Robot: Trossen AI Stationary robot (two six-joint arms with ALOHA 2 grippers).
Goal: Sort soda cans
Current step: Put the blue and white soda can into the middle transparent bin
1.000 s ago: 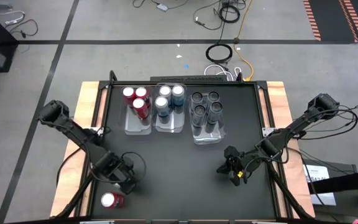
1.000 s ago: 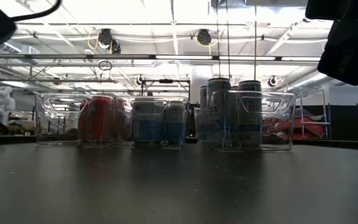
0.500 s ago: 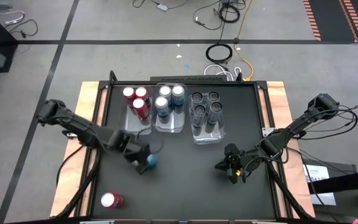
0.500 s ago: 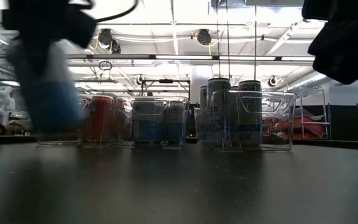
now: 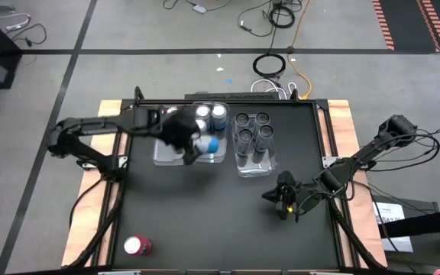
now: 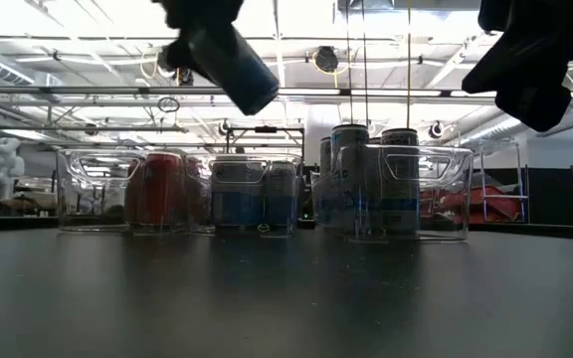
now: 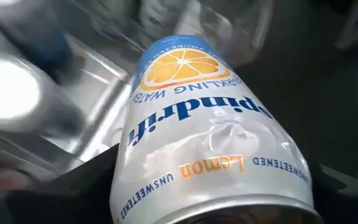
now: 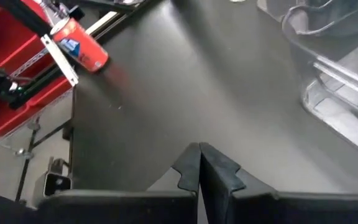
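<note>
We see the left gripper (image 5: 192,142) grasping a tilted blue-and-silver can (image 6: 235,58) seemingly over the middle tray (image 5: 208,156); it could clip the rim or standing cans, while the right gripper (image 8: 199,163) waits clenched.

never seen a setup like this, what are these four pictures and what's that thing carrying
Two robot arms work at a black table, sorting drink cans into clear trays. One picture looks straight down, one looks level across the tabletop, and two come from cameras on the arms' wrists. The left gripper holds a blue-and-silver can, tilted, over the middle tray. The right gripper waits near the table's right side, fingers shut and empty. One red can lies alone at the near left corner.
</note>
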